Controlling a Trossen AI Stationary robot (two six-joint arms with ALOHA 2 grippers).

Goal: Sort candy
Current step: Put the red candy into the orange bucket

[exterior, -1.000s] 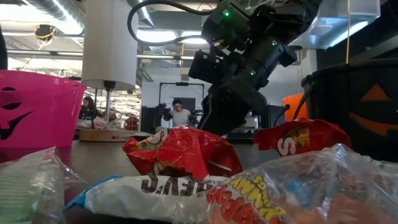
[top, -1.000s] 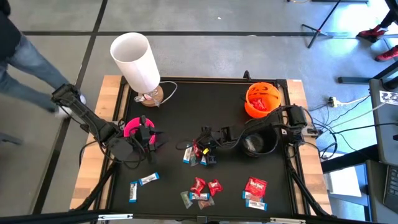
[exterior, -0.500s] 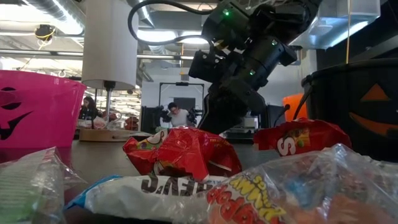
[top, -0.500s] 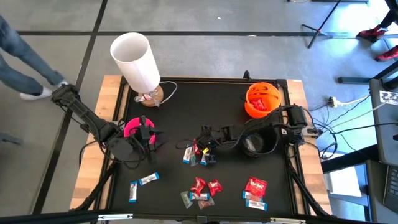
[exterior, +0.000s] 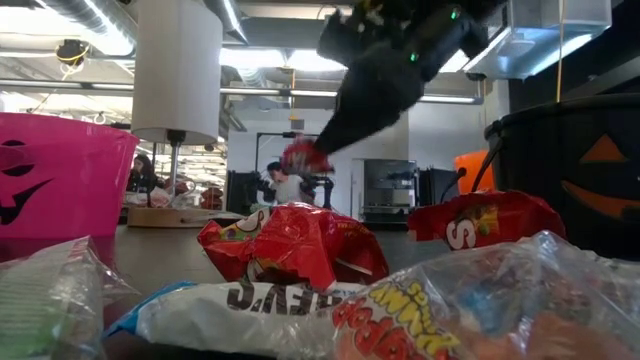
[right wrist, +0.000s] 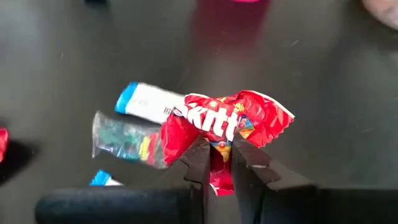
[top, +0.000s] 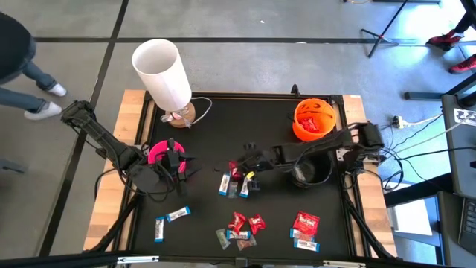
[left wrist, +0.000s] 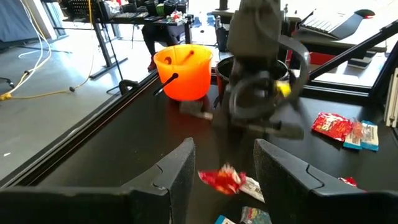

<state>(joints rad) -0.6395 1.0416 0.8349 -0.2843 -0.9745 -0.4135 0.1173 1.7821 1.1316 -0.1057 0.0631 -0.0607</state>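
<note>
Three bowls wait; the orange bowl [top: 313,119] lies behind the right jaws [top: 239,173]. Those jaws have just clenched on a red candy [right wrist: 227,123] and lifted it off the tabletop [top: 245,119]. Sorting can proceed. Left jaws [top: 175,160] hang released.

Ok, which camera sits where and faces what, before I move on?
High view: overhead, straight down on the table; both arms show, left gripper by the pink bowl.
Low view: table height, facing the room; right arm lifts a red candy.
Left wrist view: past its open fingers toward the orange bowl.
Right wrist view: down on the right gripper shut on that candy.
Shared: all four show the red candy.
</note>
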